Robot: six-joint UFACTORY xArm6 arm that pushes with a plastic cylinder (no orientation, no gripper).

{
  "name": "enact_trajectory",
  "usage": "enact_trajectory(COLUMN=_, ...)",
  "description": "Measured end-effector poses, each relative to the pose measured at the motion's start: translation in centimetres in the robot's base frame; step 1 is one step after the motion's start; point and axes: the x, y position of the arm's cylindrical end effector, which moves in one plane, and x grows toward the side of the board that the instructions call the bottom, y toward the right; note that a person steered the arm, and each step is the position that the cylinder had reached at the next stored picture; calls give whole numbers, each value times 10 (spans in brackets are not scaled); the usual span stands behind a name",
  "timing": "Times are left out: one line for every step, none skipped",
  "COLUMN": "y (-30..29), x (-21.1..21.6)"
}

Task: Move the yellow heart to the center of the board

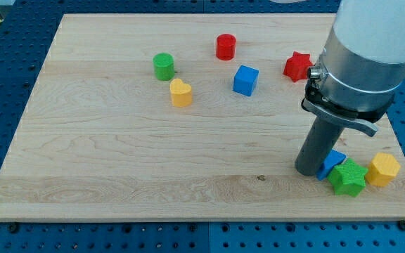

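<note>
— Anything obscured?
— My tip (308, 171) half-hides a blue block (332, 162) beside the green star (349, 177); shape unclear.
— Fingers?
— None; a bare rod.
— Yellow heart (181, 92)?
— Upper left of centre, below the green cylinder (164, 66).

On the board (118, 161), everything is placed from the blue cube (245, 80). The red cylinder (226, 47) lies just toward the view's top-left of it and the red star (298, 67) to its right. The yellow heart (181, 93) and green cylinder (164, 67) lie to its left, the cylinder nearer the view's top. Well toward the bottom right, my tip (308, 171) touches a second blue block (331, 164), with the green star (348, 177) and yellow block (383, 169) beyond.
</note>
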Motion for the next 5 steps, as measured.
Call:
enact_trajectory(y=-96, x=-8)
enact_trajectory(y=-212, x=-42)
enact_trajectory(y=-291, x=-94)
enact_trajectory(y=-263, x=-151)
enact_trajectory(y=-218, x=-158)
